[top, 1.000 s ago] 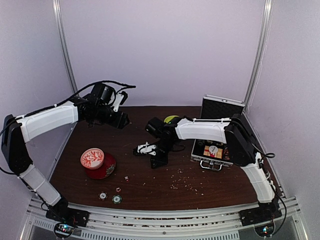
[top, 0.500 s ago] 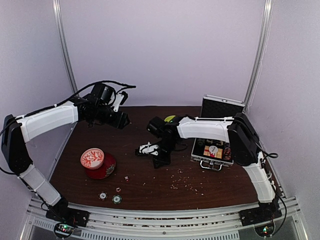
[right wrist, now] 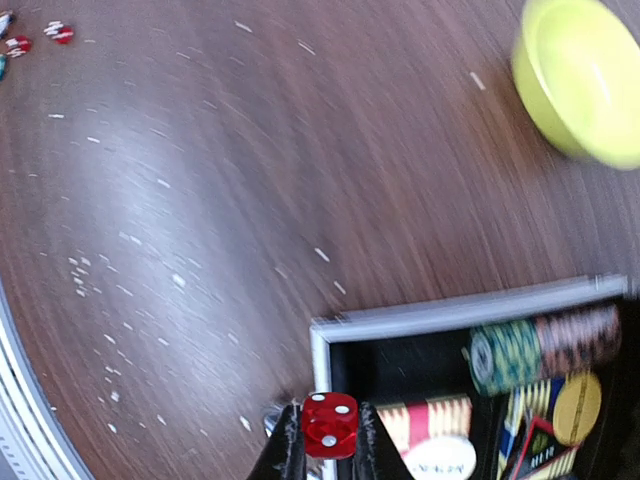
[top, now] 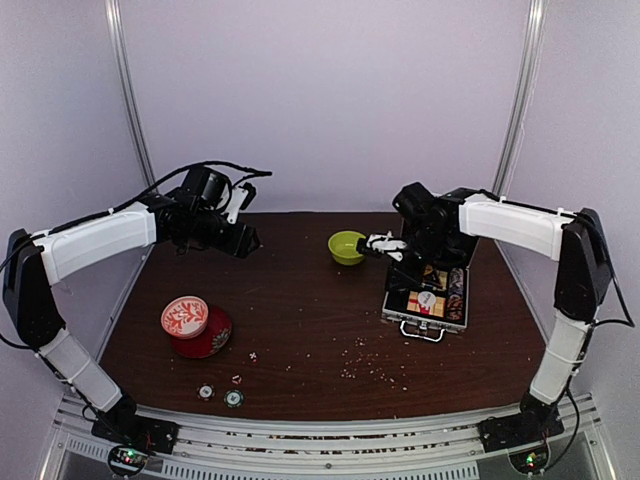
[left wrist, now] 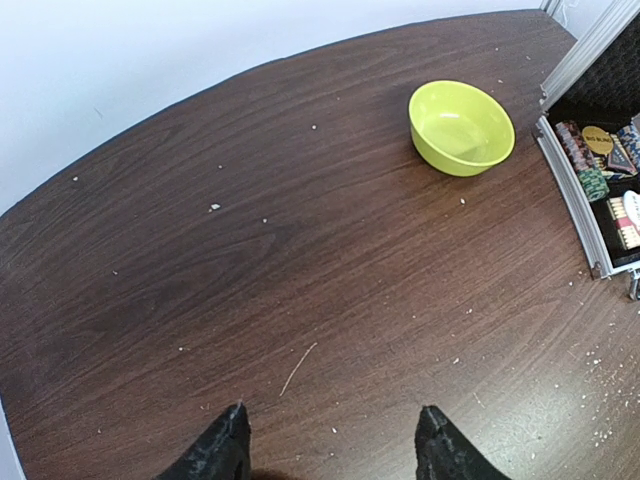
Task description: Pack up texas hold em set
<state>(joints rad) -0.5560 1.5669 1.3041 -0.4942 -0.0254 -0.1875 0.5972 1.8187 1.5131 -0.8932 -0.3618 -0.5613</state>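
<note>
Our right gripper (right wrist: 328, 445) is clenched on a small red die (right wrist: 329, 420), which is pinched between both fingertips directly above a corner of the open silver case (top: 420, 322). The case sits at 3 o'clock on the table (top: 300, 300) with its lid upright; stacked chips (right wrist: 545, 345) and a card deck (right wrist: 425, 415) lie inside. The green bowl (top: 347, 246) stands at the case's 10 o'clock. Our left gripper (left wrist: 330, 450) hangs released, with nothing between its fingers, at the table's 10 o'clock. Two loose round chips (top: 233, 398) lie at 7 o'clock and a red-and-white tin (top: 195, 325) at 8 o'clock.
</note>
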